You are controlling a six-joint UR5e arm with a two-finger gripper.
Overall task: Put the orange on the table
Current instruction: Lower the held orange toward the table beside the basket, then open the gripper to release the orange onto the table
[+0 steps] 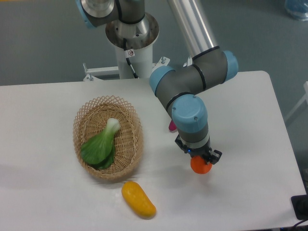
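A robot arm's jaws (202, 162) grip the orange (201, 165) low over the white worktop (240, 120), right of a wicker basket (108, 138); whether the fruit touches the surface cannot be told. A leafy green (101, 144) lies in the basket, a yellow mango (138, 199) just in front of it, and something pink (172, 126) peeks from behind the arm.

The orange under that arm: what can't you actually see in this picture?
- Orange: its top, hidden by the gripper.
- Jaws: hidden under the wrist; whether the orange touches the table is unclear.
- Pink object: mostly behind the arm.
- Dark thing: cut off by the right edge.
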